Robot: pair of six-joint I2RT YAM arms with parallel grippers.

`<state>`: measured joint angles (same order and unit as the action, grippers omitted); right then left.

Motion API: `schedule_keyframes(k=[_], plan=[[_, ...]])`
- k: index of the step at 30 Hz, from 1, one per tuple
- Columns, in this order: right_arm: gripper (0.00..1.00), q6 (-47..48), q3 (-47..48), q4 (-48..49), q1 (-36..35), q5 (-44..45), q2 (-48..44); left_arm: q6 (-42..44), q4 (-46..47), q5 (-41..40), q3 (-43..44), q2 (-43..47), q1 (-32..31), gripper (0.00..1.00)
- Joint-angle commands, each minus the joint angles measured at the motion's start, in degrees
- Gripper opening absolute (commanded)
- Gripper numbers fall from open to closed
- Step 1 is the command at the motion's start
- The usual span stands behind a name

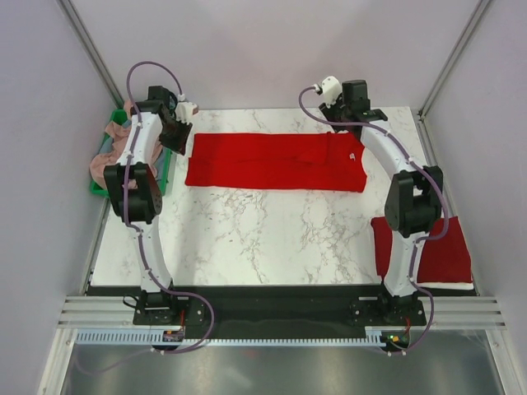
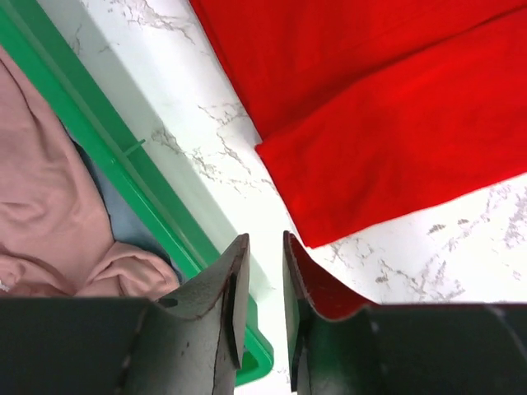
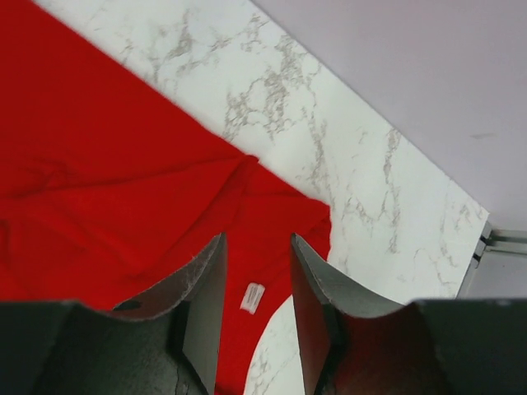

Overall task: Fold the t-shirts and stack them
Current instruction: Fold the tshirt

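We find the red t-shirt (image 1: pixel 276 161) folded lengthwise across the far side of the table (image 1: pixel 263 239) — left hand (image 2: pixel 265 247) at its hem end, right hand (image 3: pixel 258 247) above its collar end, both spread apart and empty. A second folded red t-shirt (image 1: pixel 449 247) lies at the near right edge.

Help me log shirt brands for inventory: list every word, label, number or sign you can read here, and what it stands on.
No text in any view can be read.
The white neck label on the spread red t-shirt: too small and blurred to read.
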<state>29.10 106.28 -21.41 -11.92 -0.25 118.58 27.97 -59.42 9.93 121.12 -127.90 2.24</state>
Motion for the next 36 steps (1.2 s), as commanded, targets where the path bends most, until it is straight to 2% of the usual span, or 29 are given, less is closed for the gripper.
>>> schedule_keyframes(k=[1,2,6,10,23,36], plan=[[0.44,-2.21,-4.84,-3.19,-0.12,-6.77,-5.82,-0.28,1.94,3.51,-3.16,3.54,0.13,0.29],[0.44,-1.34,-6.59,-5.64,-0.21,-10.09,-5.82,-0.28,1.76,4.73,-4.74,2.57,0.05,0.24],[0.43,0.34,-6.88,-12.23,-0.56,-15.82,-3.28,-0.37,1.41,6.59,-8.61,0.20,-0.57,0.19],[0.44,1.48,-6.53,-13.48,-0.73,-16.45,-0.82,-0.89,1.50,7.29,-10.73,-1.48,-0.83,0.13],[0.43,3.77,-0.99,-15.42,-0.56,-14.96,7.62,-1.51,1.50,5.62,-10.47,-4.38,-0.83,0.12],[0.40,3.07,-0.02,-13.05,-0.29,-14.60,10.61,-1.42,1.50,4.48,-10.20,-4.03,-1.19,0.12]])
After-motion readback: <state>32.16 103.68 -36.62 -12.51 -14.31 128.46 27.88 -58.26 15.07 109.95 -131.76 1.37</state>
